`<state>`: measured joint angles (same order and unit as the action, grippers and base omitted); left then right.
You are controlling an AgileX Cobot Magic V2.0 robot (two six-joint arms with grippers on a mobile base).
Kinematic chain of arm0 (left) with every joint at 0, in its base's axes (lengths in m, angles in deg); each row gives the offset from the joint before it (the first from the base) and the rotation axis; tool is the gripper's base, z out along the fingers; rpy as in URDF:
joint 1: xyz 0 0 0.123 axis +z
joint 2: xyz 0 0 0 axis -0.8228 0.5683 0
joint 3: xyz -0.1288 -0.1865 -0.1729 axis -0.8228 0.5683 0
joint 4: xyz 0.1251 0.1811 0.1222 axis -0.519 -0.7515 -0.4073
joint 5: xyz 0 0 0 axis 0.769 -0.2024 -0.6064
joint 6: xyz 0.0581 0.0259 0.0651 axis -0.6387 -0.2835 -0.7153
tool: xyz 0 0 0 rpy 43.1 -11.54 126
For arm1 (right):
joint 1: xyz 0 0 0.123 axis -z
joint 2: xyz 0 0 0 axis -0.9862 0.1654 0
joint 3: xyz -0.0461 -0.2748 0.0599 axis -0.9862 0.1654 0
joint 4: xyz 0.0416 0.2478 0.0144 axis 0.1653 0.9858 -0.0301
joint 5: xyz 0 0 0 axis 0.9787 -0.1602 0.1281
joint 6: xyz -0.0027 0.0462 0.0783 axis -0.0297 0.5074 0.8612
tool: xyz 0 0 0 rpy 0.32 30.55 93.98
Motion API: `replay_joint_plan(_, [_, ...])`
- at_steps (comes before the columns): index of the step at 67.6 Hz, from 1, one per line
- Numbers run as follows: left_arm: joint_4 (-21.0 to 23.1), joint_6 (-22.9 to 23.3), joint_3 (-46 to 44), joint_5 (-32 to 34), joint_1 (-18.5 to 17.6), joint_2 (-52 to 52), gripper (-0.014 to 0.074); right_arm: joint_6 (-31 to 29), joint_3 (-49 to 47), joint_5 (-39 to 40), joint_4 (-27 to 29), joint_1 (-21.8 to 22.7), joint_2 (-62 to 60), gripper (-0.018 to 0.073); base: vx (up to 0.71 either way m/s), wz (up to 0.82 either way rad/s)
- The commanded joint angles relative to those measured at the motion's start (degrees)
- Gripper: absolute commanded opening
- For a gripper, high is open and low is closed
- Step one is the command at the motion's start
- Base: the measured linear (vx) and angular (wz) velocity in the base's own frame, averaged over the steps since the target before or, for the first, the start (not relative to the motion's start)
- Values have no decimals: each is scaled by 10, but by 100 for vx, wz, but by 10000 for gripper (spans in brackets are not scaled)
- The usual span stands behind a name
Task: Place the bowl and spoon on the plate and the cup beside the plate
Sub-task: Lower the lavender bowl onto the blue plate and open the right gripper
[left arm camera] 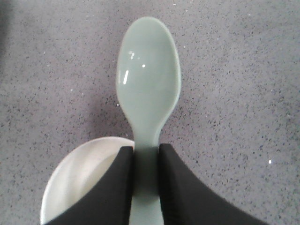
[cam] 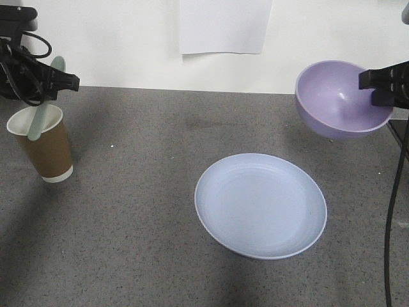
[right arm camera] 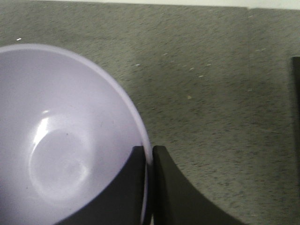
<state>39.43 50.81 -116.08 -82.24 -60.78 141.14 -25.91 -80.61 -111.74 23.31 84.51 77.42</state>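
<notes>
The pale blue-lilac plate (cam: 261, 204) lies flat on the grey table with nothing on it. At the far left stands the brown paper cup (cam: 45, 144), whose white inside (left arm camera: 82, 178) shows in the left wrist view. My left gripper (cam: 64, 82) is shut on the mint-green spoon (left arm camera: 147, 84), holding it by the handle above the cup; the spoon (cam: 43, 105) hangs with its lower end over the cup's mouth. At the right my right gripper (cam: 378, 83) is shut on the rim of the lavender bowl (cam: 339, 99), held tilted in the air beyond the plate; the bowl (right arm camera: 61, 140) fills the left part of the right wrist view.
A white sheet (cam: 223, 25) hangs on the back wall above the table's far edge. Black cables (cam: 391, 211) run down at the right edge. The grey speckled tabletop (cam: 128, 211) stretches between cup and plate.
</notes>
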Motion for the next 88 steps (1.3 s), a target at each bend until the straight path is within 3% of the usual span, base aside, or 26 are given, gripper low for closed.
replay_joint_plan(1, [1, 1, -16, -4, 0, -27, -6, -37, -17, 9, 51, 2, -5, 4, 0, 0])
replay_joint_plan(6, [2, 1, -16, -19, 0, -28, -6, -60, -17, -1, 73, -6, 6, 12, 0, 0])
replay_joint_plan(16, [26, 0, -16, -29, 0, -32, -6, -77, -17, -4, 62, -56, 32, 33, 0, 0])
replay_joint_plan(27, [74, -44, -16, -35, 0, -56, -6, -65, -17, -4, 3, -125, 70, 59, 0, 0])
replay_joint_plan(38, [121, -88, -16, -36, 0, -83, -6, -28, -17, -4, -39, -159, 104, 73, 0, 0])
replay_joint_plan(67, [170, -131, -16, -58, -12, -104, -6, -54, -17, -6, -2, -165, 160, 106, 0, 0])
replay_joint_plan(88, [170, -160, -16, -52, -65, -104, -3, -75, -17, -10, 15, -165, 170, 281, 0, 0])
